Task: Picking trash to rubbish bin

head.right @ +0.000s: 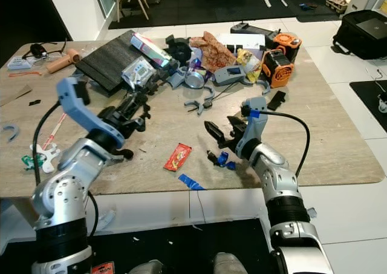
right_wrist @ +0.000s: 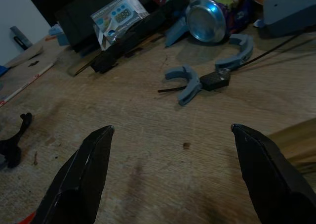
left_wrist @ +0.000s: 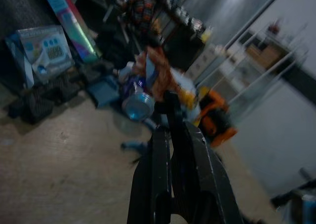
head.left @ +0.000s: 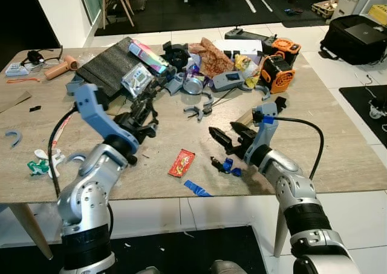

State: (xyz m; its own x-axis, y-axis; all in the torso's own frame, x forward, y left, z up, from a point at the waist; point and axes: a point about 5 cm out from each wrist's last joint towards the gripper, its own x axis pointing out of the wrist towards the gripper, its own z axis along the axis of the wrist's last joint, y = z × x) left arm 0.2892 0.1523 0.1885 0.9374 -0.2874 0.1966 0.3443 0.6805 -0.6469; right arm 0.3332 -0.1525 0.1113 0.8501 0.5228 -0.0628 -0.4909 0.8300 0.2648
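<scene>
The red wrapper [head.left: 181,163] lay flat on the table [head.left: 338,159], close to its front edge. Right of it hovered the right gripper [head.left: 221,147], spread wide and empty; behind it the left gripper [head.left: 147,112] was clenched on nothing. A careless sweep might push the wrapper over that edge. Around it bare tabletop left approach room; clutter began well behind.

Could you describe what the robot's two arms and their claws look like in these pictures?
Both arms are silver metal with ribbed black bands at the joints. The left arm carries a blue-grey plastic bracket, with a black cable looping beside it. The right arm has a blue-grey wrist piece marked with blue tape and a black cable arching behind. The left claw and right claw each have two long black fingers.
</scene>
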